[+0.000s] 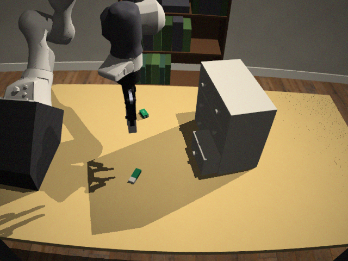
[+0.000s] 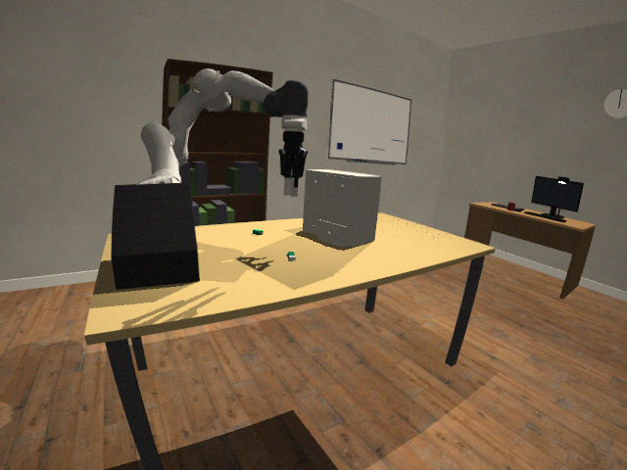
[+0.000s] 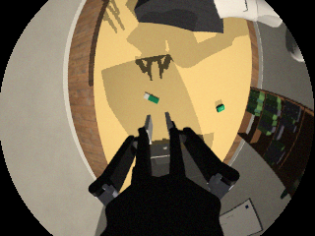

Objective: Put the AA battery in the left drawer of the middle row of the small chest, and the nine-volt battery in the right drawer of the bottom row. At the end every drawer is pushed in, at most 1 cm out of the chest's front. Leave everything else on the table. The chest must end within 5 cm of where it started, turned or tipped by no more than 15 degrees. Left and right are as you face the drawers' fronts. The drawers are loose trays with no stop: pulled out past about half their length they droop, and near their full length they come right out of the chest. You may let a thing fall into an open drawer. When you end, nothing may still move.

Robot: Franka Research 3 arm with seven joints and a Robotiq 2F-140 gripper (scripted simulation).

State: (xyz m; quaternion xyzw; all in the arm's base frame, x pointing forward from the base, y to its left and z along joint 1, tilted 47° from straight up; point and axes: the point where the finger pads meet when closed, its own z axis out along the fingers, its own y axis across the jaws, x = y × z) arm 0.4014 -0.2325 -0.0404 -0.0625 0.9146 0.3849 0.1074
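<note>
The chest stands upright, its fronts facing the robot's side. Its bottom-row right drawer is pulled partly out; I cannot see anything in the visible part of it. The other drawers look shut. The green nine-volt battery lies on the table, towards the bookcase side. I see no AA battery in any view. My gripper points down, high above the table in front of the chest. Its fingers are a little apart with nothing between them.
A green and white block, like an eraser, lies on the table in front of the open drawer, in the chest's shadow. A large dark block stands by the robot's base. A bookcase stands behind the table.
</note>
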